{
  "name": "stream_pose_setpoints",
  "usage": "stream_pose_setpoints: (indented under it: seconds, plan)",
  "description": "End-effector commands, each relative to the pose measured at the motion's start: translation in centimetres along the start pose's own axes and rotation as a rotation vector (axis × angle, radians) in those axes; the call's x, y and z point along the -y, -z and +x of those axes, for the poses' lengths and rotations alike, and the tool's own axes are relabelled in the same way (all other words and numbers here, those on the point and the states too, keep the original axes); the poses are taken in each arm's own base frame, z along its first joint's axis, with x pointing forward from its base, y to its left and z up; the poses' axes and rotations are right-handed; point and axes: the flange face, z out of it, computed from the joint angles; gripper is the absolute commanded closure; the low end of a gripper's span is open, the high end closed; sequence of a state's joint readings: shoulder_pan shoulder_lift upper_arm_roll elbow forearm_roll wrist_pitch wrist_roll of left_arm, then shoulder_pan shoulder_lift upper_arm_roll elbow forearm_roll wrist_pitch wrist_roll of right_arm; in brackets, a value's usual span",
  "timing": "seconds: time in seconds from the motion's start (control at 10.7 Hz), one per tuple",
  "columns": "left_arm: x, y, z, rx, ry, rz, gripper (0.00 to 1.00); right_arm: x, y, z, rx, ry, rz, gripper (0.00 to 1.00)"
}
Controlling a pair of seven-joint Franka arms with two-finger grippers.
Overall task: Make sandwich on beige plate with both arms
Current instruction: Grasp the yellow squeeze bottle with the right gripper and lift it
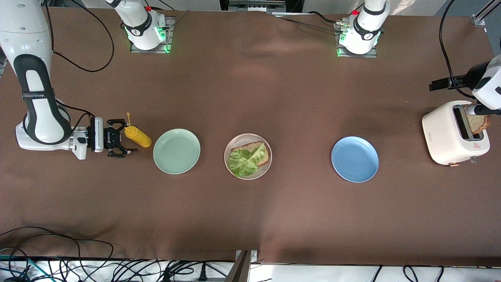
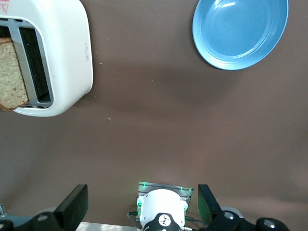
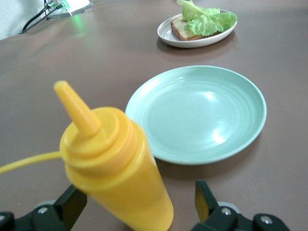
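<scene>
Fetching the yellow bottle, by the look of it: half-built sandwich [image 1: 249, 156], bread under lettuce, on the beige plate [image 1: 235, 172] mid-tabletop. Second slice [image 1: 478, 123] upright in the toaster [image 1: 446, 137], at three o'clock from the plate. Left end effector [image 2: 141, 206] wide and empty above the toaster. Right end effector [image 1: 119, 138] wide around the yellow bottle [image 1: 137, 136] at nine o'clock. Next: move in, close the right end effector on the bottle.
</scene>
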State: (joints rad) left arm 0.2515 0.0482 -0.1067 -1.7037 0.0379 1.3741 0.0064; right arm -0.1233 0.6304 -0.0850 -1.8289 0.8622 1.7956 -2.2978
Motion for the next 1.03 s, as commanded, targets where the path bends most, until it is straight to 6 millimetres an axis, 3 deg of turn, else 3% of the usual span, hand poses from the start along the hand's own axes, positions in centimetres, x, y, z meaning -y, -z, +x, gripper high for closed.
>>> stream_pose_setpoints:
  seconds: [0.0, 0.19, 0.28, 0.47, 0.66, 0.75, 0.94]
  plan:
    - [1.7, 0.2, 0.2, 0.002, 0.017, 0.004, 0.0, 0.0, -1.4, 0.1, -0.07, 0.022, 0.009, 0.0]
    - [1.4, 0.1, 0.2, 0.003, 0.013, 0.005, 0.0, 0.0, -1.8, 0.2, -0.075, 0.02, 0.022, 0.57]
    - [1.4, 0.1, 0.2, 0.005, 0.013, 0.005, 0.0, -0.2, -1.8, 0.7, -0.076, 0.014, 0.024, 0.76]
    - [1.4, 0.0, 0.2, 0.006, 0.013, 0.005, 0.0, -0.4, -1.6, 1.2, -0.068, 0.021, 0.023, 1.0]
    - [1.4, 0.0, 0.2, 0.008, 0.014, 0.005, 0.0, -0.9, -0.9, 1.8, -0.038, -0.009, 0.018, 1.0]
    - [1.4, -0.2, 0.2, 0.013, 0.014, 0.005, 0.0, -1.5, 0.1, 3.1, 0.02, -0.053, 0.04, 1.0]
    - [1.4, -0.2, 0.2, 0.011, 0.014, 0.005, 0.0, -3.1, 1.5, 8.9, 0.18, -0.131, 0.078, 1.0]
